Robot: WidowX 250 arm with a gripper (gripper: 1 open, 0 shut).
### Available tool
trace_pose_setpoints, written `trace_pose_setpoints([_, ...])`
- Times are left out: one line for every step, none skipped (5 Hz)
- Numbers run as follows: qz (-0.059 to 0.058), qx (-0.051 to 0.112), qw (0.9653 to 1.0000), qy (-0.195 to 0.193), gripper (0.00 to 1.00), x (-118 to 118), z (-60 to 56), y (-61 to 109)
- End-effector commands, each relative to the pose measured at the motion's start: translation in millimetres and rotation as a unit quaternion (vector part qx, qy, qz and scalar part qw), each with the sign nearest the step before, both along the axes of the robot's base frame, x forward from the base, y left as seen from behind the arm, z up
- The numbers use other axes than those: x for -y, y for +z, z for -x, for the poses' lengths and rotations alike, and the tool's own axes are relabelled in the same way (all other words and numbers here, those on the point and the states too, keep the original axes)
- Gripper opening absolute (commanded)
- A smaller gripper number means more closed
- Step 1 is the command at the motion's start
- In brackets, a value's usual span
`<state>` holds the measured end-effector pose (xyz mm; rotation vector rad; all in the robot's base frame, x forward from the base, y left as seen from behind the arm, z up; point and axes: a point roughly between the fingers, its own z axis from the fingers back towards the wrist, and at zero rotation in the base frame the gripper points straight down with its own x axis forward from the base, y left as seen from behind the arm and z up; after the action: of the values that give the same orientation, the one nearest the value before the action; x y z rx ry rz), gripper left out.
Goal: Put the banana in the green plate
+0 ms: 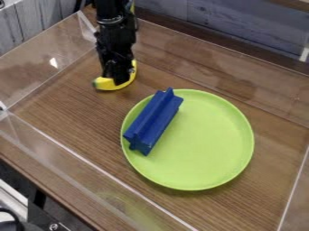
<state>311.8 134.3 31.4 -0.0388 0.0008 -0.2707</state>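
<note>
Looks like our claw point(117, 76) is closed on the banana point(110, 86), down on the counter point(75, 110) beside the plate point(215, 140). I'd say we lift straight up, gently, then clear the rim before swinging over, keeping off the blue block point(154, 121).

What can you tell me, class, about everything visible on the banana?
The banana is small, stubby, curved and bright yellow, with a smooth, plastic-like look and a dark tip at its left end. It lies on the brown wooden table, beyond the green plate and apart from it. The black gripper is closed on it from above, hiding its middle.
</note>
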Motion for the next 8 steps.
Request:
trace_pose_setpoints([-0.005,0.016,0.9998,-0.011,0.00,14,2.4,16.9])
trace_pose_setpoints([-0.004,0.016,0.9997,-0.020,0.00,27,7.2,21.3])
trace_pose_setpoints([-0.002,0.017,0.9997,-0.019,0.00,31,8.9,16.7])
trace_pose_setpoints([0.000,0.017,0.9997,-0.016,0.00,36,10.5,13.7])
trace_pose_setpoints([0.001,0.017,0.9997,0.018,0.00,30,1.5,16.2])
trace_pose_setpoints([0.003,0.018,0.9985,0.052,0.00,24,-7.3,18.7])
trace_pose_setpoints([0.005,0.017,0.9988,0.046,0.00,26,-13.2,13.5])
trace_pose_setpoints([0.006,0.015,0.9991,0.040,0.00,27,-18.9,7.9])
